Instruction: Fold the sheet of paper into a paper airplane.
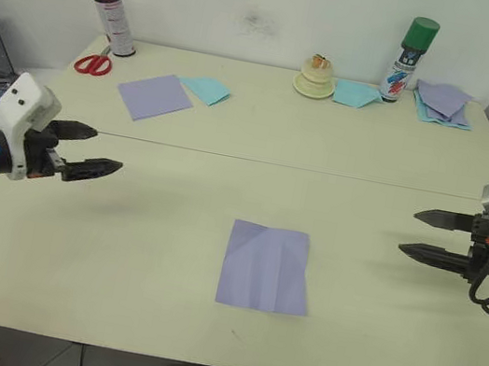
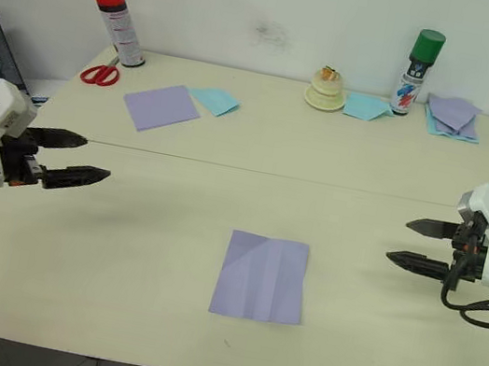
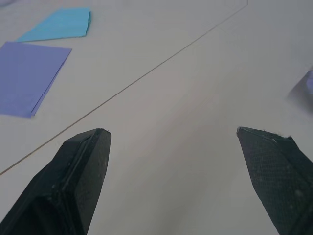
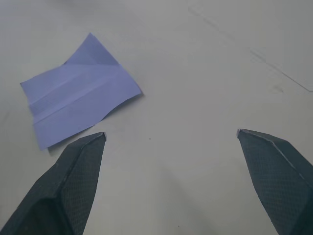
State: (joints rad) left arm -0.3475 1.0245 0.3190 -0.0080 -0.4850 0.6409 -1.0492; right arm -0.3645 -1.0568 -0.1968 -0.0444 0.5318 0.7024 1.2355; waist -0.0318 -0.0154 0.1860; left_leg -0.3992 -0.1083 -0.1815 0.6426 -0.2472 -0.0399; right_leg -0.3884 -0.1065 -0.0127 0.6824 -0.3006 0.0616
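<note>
The sheet of paper [image 1: 266,267] is a lavender rectangle with crease lines, lying flat near the table's front middle; it also shows in the right wrist view [image 4: 80,98]. My left gripper [image 1: 103,151] hovers open over the table's left side, well apart from the sheet. Far to the right, my right gripper [image 1: 420,233] is open too, pointing toward the sheet with nothing between its fingers. No folded airplane shape is in view.
A smooth lavender square [image 1: 154,95] and a light blue sheet [image 1: 206,90] lie at the back left, near red scissors [image 1: 93,63] and a red-capped spray can [image 1: 110,10]. A green-capped can [image 1: 408,58], a small round dish [image 1: 316,77] and stacked sheets [image 1: 442,102] stand at the back right.
</note>
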